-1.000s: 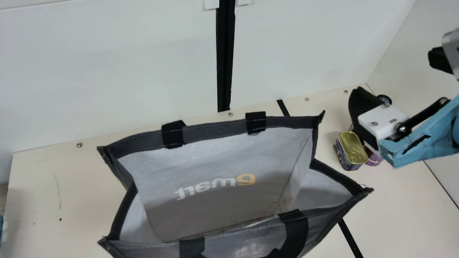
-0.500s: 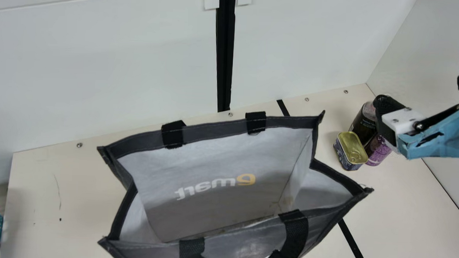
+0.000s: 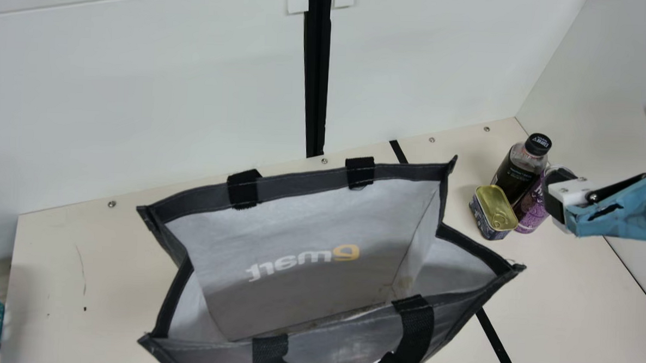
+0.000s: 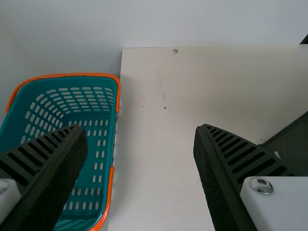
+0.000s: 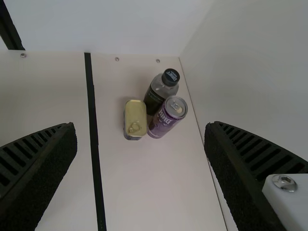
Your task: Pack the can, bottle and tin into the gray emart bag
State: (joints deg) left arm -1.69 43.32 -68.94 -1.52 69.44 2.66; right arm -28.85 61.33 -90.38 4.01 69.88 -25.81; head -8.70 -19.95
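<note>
The cream desk (image 3: 579, 302) has a gray emart bag (image 3: 300, 213) gaping open mid-desk, and a teal basket (image 4: 109, 120) past its left edge. My left end effector (image 4: 142, 130) and right end effector (image 3: 553, 191) are both spread wide, holding nothing. At the far right corner a dark bottle (image 3: 514, 174) stands kinda boxed in behind the purple can (image 3: 531, 211) and gold-topped tin (image 3: 494, 202), all outside the bag. Count: one bag, one basket, one bottle, one can, one tin.
</note>
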